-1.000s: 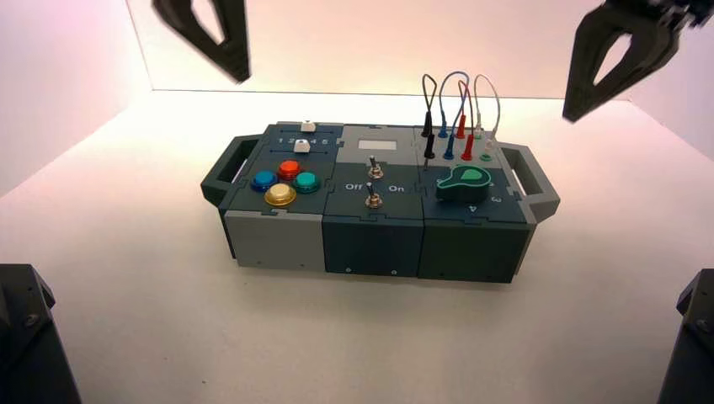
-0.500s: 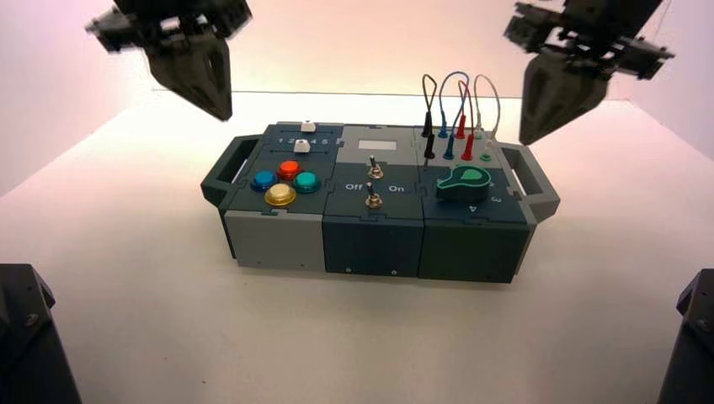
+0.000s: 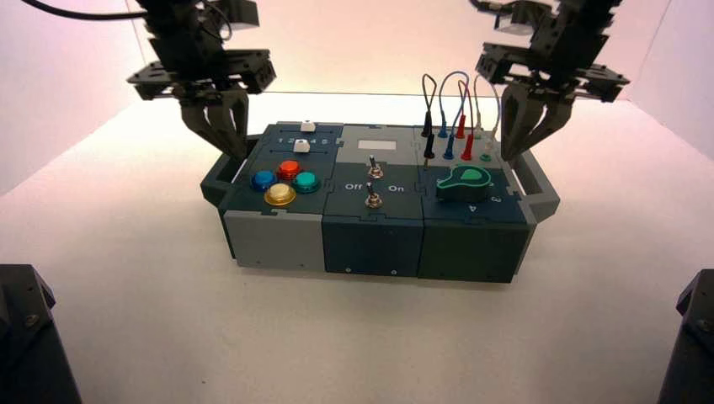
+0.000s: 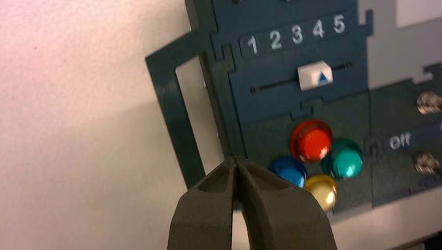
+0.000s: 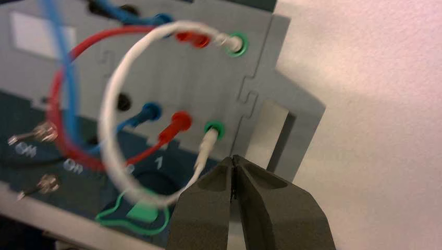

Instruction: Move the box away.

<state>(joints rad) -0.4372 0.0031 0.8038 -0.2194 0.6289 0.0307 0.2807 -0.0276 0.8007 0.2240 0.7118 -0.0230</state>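
Box (image 3: 373,246) between both end effectors (image 3: 245,156)

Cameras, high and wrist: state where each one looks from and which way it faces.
High view: above and behind the arms, looking down at the box; both grippers show.
Left wrist view: on the left arm, facing the box's left handle and buttons; left gripper shows.
Right wrist view: on the right arm, facing the wires and right handle; right gripper shows.
Both wrist views share the toggle switches.
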